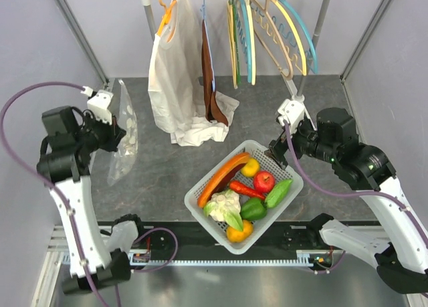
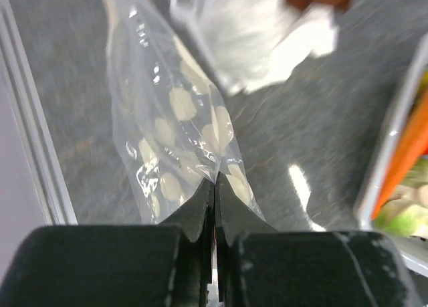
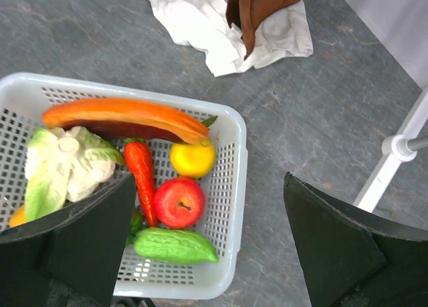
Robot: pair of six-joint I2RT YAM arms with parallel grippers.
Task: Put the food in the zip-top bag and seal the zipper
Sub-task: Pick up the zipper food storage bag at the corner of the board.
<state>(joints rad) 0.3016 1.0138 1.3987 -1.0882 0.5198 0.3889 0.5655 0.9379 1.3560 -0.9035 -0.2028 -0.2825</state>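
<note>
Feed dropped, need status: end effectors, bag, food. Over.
Left end effector shut on clear polka-dot plastic bag, empty. Right end effector open by white lattice basket. Glossy toy fruit and vegetables all in basket.

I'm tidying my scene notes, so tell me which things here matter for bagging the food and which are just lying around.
For the job: zip-top bag, pinched in the left gripper; the food in the white basket, such as apple, cauliflower, cucumber.

Just lying about: white garment, brown cloth, coloured hangers.
</note>
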